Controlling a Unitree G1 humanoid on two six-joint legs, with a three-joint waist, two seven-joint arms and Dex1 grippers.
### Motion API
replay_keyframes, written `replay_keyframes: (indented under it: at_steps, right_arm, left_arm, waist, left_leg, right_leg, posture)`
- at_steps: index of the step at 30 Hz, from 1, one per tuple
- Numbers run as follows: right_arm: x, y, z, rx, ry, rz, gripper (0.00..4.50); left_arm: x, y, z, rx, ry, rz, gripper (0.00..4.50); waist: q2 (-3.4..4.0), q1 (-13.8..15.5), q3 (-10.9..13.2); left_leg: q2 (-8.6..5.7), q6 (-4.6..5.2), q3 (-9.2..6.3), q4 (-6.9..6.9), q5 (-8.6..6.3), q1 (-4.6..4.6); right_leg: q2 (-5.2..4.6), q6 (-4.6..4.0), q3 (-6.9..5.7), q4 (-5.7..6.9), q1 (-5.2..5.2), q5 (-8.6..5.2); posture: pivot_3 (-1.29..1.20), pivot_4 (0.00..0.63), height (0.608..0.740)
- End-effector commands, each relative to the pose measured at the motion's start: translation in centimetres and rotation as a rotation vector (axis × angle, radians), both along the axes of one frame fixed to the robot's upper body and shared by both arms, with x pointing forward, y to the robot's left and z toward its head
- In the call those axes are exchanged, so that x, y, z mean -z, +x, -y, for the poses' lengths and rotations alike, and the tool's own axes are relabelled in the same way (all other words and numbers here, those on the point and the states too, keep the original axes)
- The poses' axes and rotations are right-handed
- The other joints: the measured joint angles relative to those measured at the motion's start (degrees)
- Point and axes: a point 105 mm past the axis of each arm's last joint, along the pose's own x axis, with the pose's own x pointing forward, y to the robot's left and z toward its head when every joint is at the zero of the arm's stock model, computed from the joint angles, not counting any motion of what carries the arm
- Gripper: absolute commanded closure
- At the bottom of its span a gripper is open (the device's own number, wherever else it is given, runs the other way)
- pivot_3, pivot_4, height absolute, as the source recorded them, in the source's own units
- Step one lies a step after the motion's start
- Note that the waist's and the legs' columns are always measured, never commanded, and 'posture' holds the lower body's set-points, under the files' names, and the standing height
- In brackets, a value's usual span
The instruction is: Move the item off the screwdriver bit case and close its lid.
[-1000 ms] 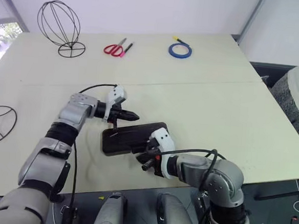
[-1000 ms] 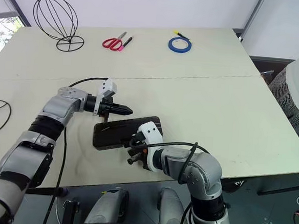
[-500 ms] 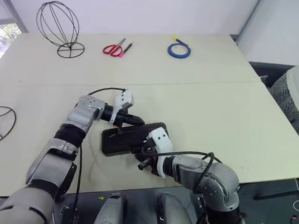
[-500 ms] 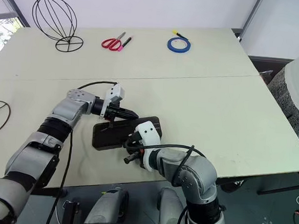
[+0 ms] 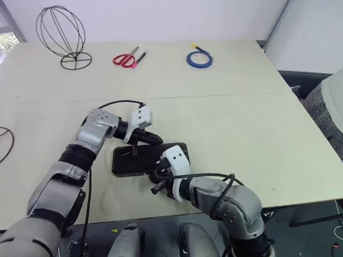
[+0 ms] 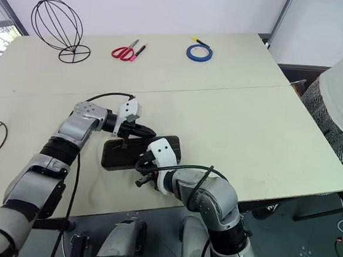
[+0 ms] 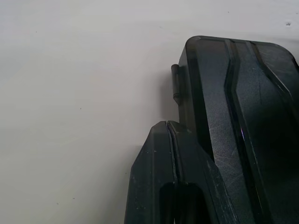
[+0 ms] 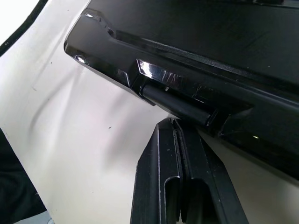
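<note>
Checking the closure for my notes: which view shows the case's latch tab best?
The right wrist view: the latch tab sits large at the lid's front edge, just beyond the shut right pincer. The head views hide it behind that arm; the left wrist view shows another edge.

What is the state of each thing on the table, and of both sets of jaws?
Wire cage: upright at the table's far left, off the case.
Screwdriver bit case: flat on the table, lid down over it.
Left gripper: jaws shut, tips at the case's far edge.
Right gripper: jaws shut, tips at the case's near edge.
Scissors: lying flat, blades closed.
Tape roll: lying flat.
</note>
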Motion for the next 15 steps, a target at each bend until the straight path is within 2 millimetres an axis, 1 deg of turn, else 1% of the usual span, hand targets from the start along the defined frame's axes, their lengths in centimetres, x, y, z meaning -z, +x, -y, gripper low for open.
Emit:
replay_keyframes:
  at_steps: [1,3,6,7,10,15]
  right_arm:
    - [-2.5,3.0,1.1,0.122,0.004,0.162,4.47]
    - [-2.3,2.5,1.0,0.091,-0.006,0.150,4.47]
    - [-2.2,1.6,0.9,0.032,-0.015,0.132,4.47]
    - [-2.4,0.9,0.6,-0.022,-0.013,0.126,4.47]
    - [-2.7,-0.5,0.3,-0.110,0.000,0.103,4.47]
    - [-3.6,-2.0,0.8,-0.199,0.043,0.060,4.47]
  left_arm:
    - [3.4,-3.1,1.6,0.134,0.036,-0.127,4.50]
    - [3.4,-2.8,1.3,0.122,0.043,-0.110,4.50]
    - [2.8,-1.7,0.9,0.077,0.040,-0.064,4.50]
    - [2.6,-1.3,0.7,0.062,0.043,-0.044,4.50]
    - [1.4,0.0,0.4,0.003,0.025,0.006,4.50]
    - [-0.6,1.0,-0.4,-0.055,-0.012,0.070,4.50]
  waist:
    - [0.00,0.0,0.0]
    - [0.00,0.0,-0.1]
    - [0.00,0.1,-0.1]
    - [0.00,0.1,-0.1]
    - [-0.02,0.4,-0.1]
    - [-0.02,0.2,-0.1]
  left_leg:
    - [0.00,0.00,0.00,-0.01,0.00,0.00]
    - [0.01,0.01,0.00,-0.03,-0.01,0.01]
    - [0.00,0.01,0.01,-0.02,-0.01,0.00]
    - [-0.01,0.01,0.01,-0.02,-0.01,0.00]
    - [-0.05,0.01,0.01,0.02,-0.01,-0.04]
    - [-0.05,0.02,-0.01,0.01,-0.01,-0.04]
  right_leg:
    - [0.00,0.00,0.00,0.00,0.00,0.00]
    - [0.01,0.00,0.00,0.00,0.00,0.00]
    - [-0.01,0.00,0.00,-0.01,0.00,0.00]
    - [-0.02,0.00,0.00,-0.02,0.00,-0.01]
    - [-0.10,0.03,-0.01,-0.06,0.04,-0.01]
    - [-0.09,0.04,-0.02,-0.07,0.04,-0.02]
  posture:
    - [0.00,0.150,0.740]
    - [0.00,0.150,0.740]
    - [0.00,0.150,0.740]
    - [0.00,0.150,0.740]
    - [0.00,0.150,0.740]
    - [0.00,0.150,0.740]
